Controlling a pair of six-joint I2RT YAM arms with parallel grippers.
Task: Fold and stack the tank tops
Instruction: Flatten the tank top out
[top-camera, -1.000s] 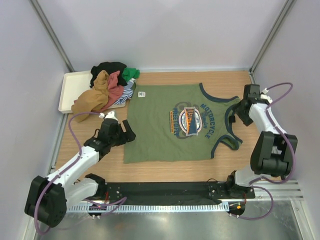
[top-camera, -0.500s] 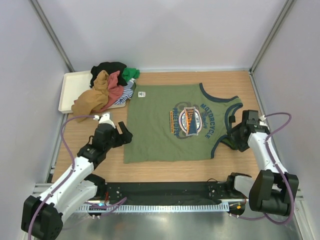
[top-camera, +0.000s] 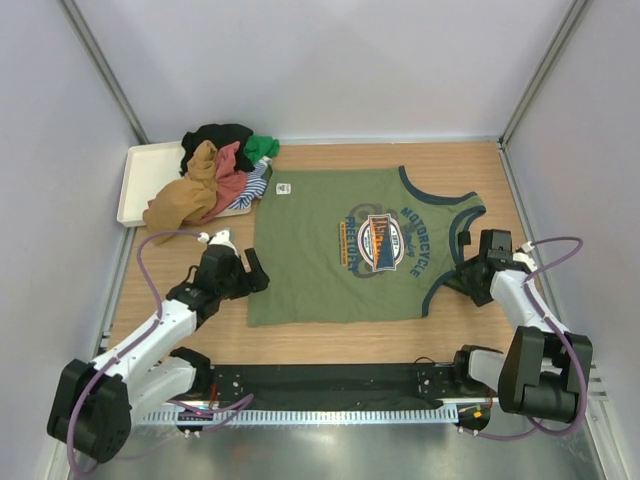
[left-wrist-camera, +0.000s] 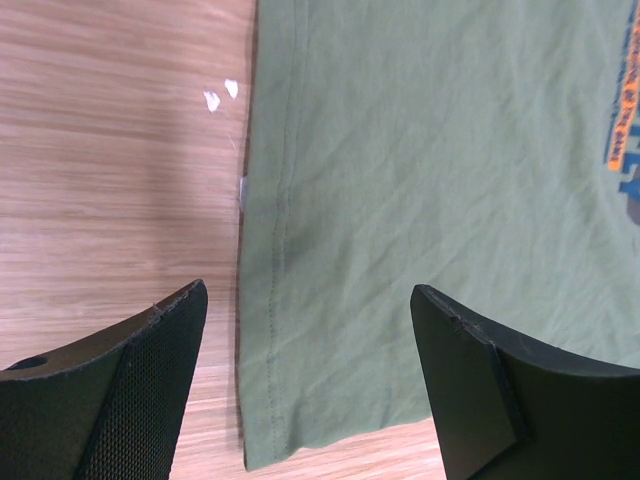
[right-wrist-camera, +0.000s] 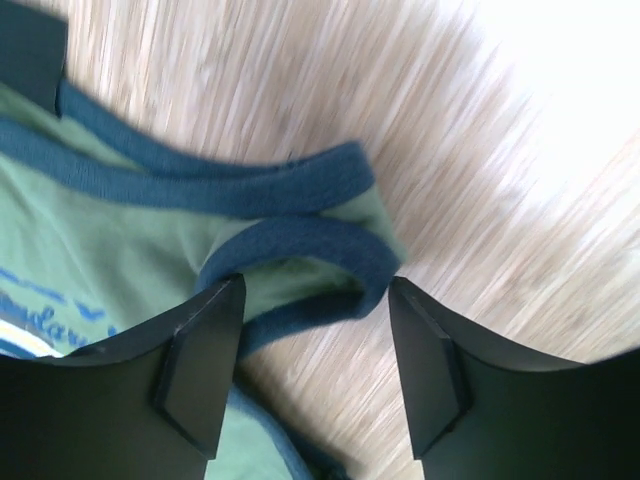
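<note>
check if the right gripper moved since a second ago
Yes, the right gripper moved toward the near table edge, from the olive tank top's far strap to its near strap.

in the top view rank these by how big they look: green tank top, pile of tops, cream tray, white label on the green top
1. green tank top
2. pile of tops and cream tray: about alike, and the pile hides part of the tray, so not ranked
3. white label
</note>
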